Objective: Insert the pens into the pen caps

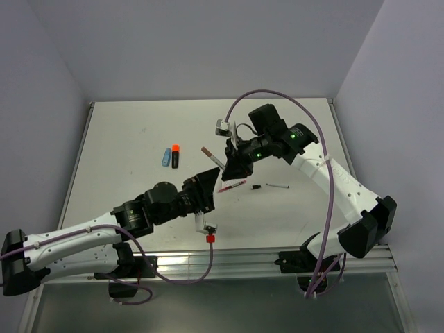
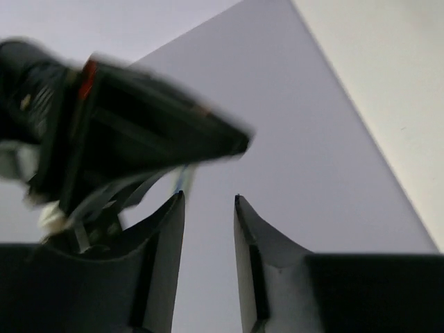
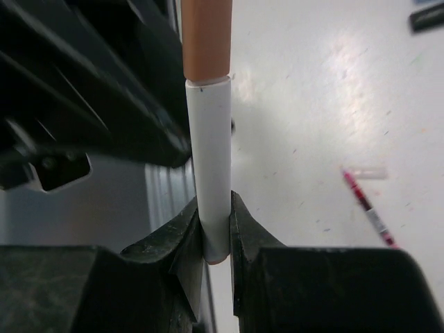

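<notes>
- On the flat white table (image 1: 125, 139), up over its middle, my right gripper (image 3: 215, 201) is pinching a white pen (image 3: 210, 152). Its two black fingers press on the low end of the pen from both sides.
- The white pen is a smooth, round tube. A brown cap (image 3: 207, 38) sits on its far end, snug against the white part.
- From the top camera, this pen is up in the air and tilted. The brown end points to the far left.
- My left gripper (image 2: 209, 201) is just beside the right one. Its dark, pointed fingers stand a little apart, and I see nothing between them.
- The left wrist camera shows the right gripper as a big black blur up on its left side.
- A slim red pen (image 1: 232, 186) lies flat on the table, near both grippers. It has a pale band on its body.
- A tiny black cap (image 1: 256, 187) lies just to the right of the red pen and does not touch it.
- A thin pale pen (image 1: 277, 186) with a dark tip lies a bit further right.
- Off to the left, a light-blue marker (image 1: 166, 157) and a stubby black marker (image 1: 175, 157) with an orange end lie side by side. I cannot tell if they touch.
</notes>
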### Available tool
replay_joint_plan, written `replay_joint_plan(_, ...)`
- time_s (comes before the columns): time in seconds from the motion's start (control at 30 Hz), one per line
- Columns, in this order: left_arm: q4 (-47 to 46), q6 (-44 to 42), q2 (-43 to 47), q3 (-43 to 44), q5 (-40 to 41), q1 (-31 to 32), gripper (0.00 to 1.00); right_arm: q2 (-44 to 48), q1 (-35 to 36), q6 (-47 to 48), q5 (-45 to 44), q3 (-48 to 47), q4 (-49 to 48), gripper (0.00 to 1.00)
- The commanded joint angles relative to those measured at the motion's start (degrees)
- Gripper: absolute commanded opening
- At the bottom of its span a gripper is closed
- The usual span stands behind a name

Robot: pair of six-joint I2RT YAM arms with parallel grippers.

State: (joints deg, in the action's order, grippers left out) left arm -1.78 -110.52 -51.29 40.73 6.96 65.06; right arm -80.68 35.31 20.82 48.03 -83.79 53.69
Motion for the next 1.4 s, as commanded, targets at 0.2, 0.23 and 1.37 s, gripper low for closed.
replay_joint_plan(0.2,3.4,-2.7,0.7,-1.9,-0.1,0.9,0.47,3.3,-5.1,-4.5,3.4,-2.0,-16.5,0.0)
replay_joint_plan(0.23,4.1,-2.1,1.4,-2.2,-1.2,0.9,0.49,3.6,-5.9,-5.8,3.9,-1.7,-18.3,0.0)
replay_joint_plan(1.37,-21.8,161.7,-28.2,41.3,-52.2,-42.6,0.81,6.7,-13.9,-25.6,16.6,7.2,-34.5,0.0)
